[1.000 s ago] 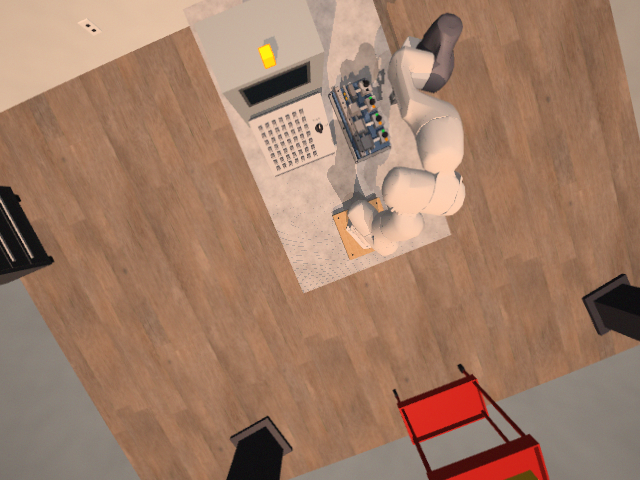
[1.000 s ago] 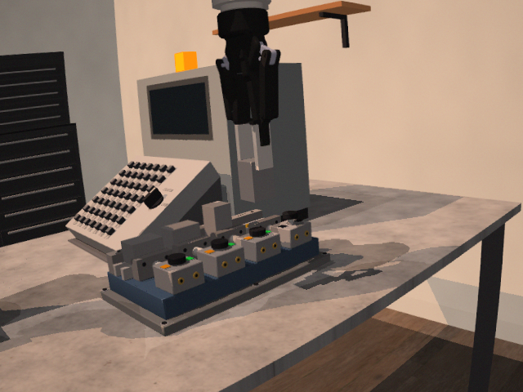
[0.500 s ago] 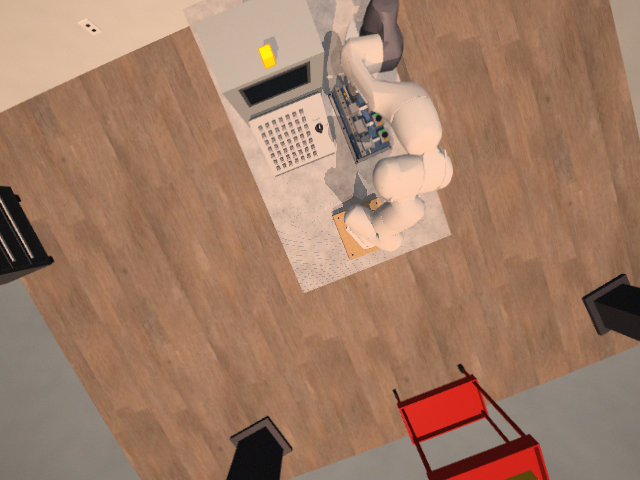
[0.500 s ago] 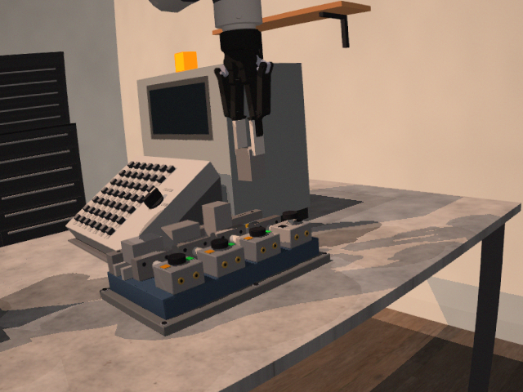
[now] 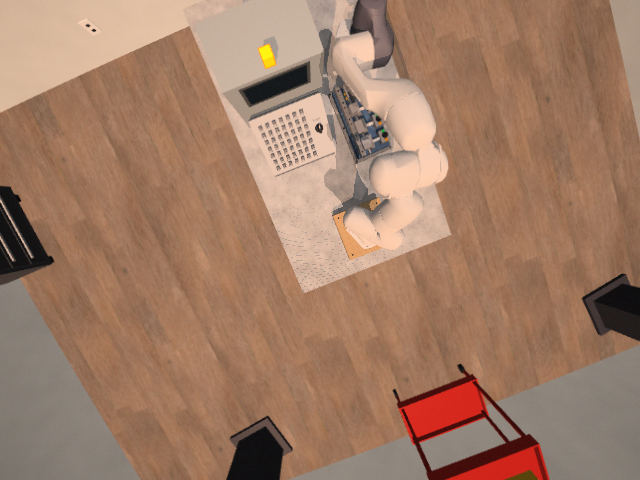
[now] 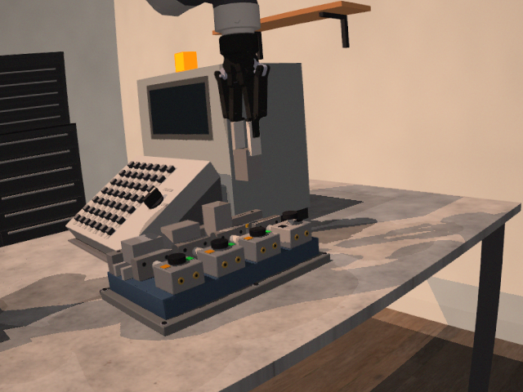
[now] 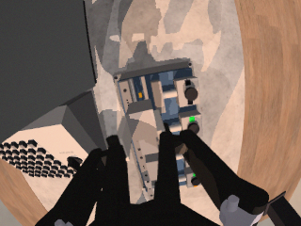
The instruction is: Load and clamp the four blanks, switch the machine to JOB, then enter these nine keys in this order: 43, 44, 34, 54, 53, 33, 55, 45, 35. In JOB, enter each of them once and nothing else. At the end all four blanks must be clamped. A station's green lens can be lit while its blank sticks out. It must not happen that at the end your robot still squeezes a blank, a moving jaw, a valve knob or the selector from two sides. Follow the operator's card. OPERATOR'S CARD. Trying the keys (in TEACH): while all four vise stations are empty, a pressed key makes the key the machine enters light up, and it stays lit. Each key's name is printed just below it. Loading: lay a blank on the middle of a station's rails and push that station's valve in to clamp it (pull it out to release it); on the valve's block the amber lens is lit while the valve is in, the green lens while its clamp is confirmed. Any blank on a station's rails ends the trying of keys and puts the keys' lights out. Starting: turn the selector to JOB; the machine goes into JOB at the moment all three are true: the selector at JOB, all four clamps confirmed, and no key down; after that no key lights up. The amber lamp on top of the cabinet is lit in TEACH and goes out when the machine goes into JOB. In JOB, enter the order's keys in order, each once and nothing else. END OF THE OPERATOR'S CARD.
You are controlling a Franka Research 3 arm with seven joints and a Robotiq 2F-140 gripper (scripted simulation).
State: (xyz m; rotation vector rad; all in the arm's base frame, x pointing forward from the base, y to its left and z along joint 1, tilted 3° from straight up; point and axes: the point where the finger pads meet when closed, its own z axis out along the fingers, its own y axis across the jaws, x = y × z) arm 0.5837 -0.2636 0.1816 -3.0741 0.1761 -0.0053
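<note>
Exterior view shows your tool [image 6: 246, 136] [image 7: 142, 122] pinching the last blank [image 6: 241, 164] [image 7: 143, 123] above the vises — three stations look clamped, amber and green lit. You still have this blank, the selector [image 5: 318, 127] [image 6: 154, 198] [image 7: 74, 162] and nine keys left.

The arm [image 5: 410, 118] [image 6: 236, 19]'s been swung in over the vise unit [image 5: 379, 148] [image 6: 189, 300] [image 7: 170, 109], and the held blank [image 6: 242, 168] [image 7: 142, 124]'s been raised a bit.
</note>
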